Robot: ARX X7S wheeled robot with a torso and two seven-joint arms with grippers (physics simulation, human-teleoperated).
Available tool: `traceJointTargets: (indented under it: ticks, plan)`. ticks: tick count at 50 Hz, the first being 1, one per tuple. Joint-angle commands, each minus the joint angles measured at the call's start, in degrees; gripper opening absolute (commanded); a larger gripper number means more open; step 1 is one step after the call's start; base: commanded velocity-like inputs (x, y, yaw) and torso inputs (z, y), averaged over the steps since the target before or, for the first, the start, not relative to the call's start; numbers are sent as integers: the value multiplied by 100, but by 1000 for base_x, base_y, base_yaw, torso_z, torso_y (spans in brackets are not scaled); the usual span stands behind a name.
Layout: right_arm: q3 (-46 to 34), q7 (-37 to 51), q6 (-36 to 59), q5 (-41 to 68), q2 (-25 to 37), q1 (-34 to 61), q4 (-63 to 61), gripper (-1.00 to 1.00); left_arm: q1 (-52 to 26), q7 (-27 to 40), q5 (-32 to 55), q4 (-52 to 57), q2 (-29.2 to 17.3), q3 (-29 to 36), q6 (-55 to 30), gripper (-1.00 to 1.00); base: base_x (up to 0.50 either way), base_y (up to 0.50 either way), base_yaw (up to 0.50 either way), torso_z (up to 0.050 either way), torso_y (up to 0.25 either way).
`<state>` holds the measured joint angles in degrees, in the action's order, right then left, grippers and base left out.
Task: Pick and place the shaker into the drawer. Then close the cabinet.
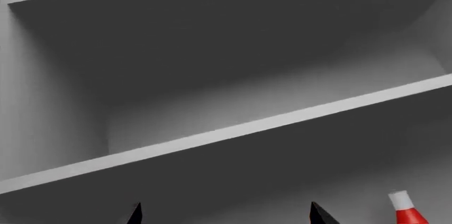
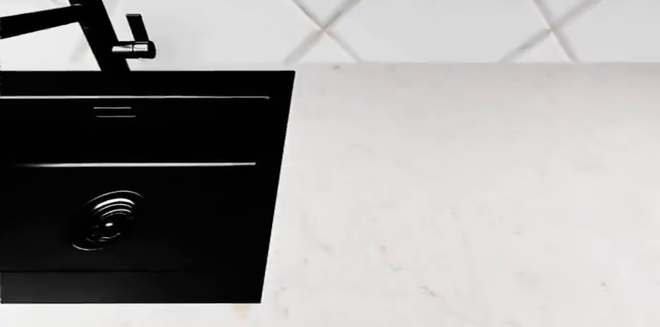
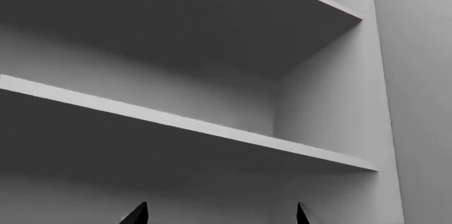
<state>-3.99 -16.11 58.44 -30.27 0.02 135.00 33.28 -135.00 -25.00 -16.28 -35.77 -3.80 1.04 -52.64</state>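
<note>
White marble-look counter point(image 2: 464, 188), black sink point(image 2: 144, 188) and tap point(image 2: 98, 25) — diamond-tiled wall point(image 2: 433, 2) behind.

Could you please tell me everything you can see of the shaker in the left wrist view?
The shaker shows only in part, cut off by the picture's edge. It has a bright red body narrowing to a white cap and looks smooth, like plastic. It stands roughly upright inside the grey shelved cabinet, below the lower shelf. Nothing visibly touches it; its base is out of view.
</note>
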Motion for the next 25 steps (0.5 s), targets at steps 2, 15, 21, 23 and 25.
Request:
traceJointTargets:
  ticks: [2,15,21,23,25]
  plan:
    - [3,-54,51,-41,0,0,-22,100,0,38,75,54,-33,-4,-62,100,500,-1,0,0,0]
    - [31,-61,-54,39,0,0,-15,100,0,35,59,-74,-18,0,4,100,154,0,0,0,2]
    - [39,-106,271,245,0,0,-49,100,0,23,50,-71,-11,-1,-9,100,0,0,0,0,0]
    - [104,-97,802,555,1,0,-99,100,0,6,28,-72,-9,3,-17,100,0,0,0,0,0]
    - [243,71,1437,1015,12,0,-153,100,0,-4,16,-61,-8,3,-31,100,0,0,0,0,0]
